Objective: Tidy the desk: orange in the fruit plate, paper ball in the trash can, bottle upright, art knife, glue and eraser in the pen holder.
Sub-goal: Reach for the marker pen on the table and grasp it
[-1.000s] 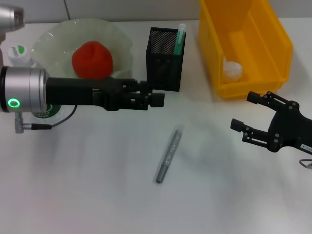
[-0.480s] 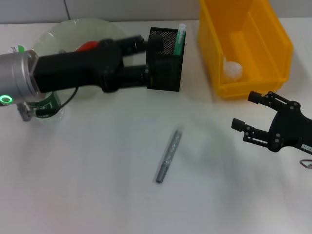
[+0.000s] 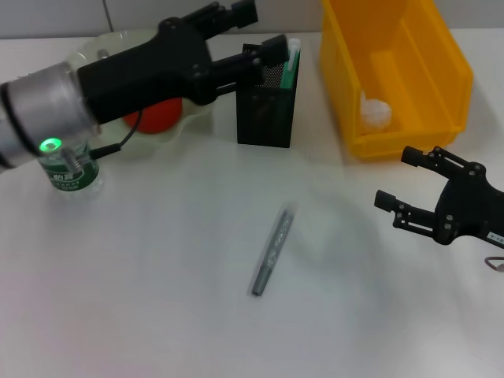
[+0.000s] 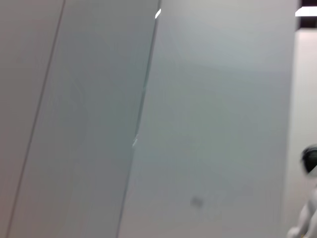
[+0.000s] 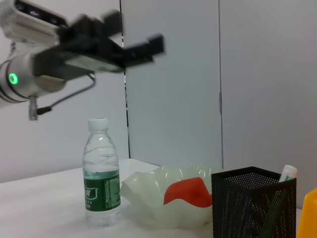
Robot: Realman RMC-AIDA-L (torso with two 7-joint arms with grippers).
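Observation:
My left gripper (image 3: 262, 27) is raised above the black mesh pen holder (image 3: 265, 102), open, with nothing seen between its fingers; it also shows in the right wrist view (image 5: 141, 42). A green glue stick (image 3: 291, 63) stands in the holder. The grey art knife (image 3: 272, 252) lies on the table in front of it. The orange (image 3: 153, 116) sits in the pale fruit plate (image 3: 197, 114), partly hidden by my left arm. The bottle (image 3: 75, 173) stands upright at the left. A paper ball (image 3: 375, 110) lies in the yellow bin (image 3: 441, 71). My right gripper (image 3: 394, 178) is open and low at the right. No eraser shows.
The right wrist view shows the bottle (image 5: 101, 173), the plate (image 5: 148, 203) with the orange (image 5: 185, 193) and the pen holder (image 5: 252, 203) in a row. The left wrist view shows only a wall. The white table (image 3: 157, 299) stretches out in front.
My left arm has lifted and swung back from in front of the plate to above the pen holder, uncovering the bottle, and its fingers have stayed open. The right arm has not moved.

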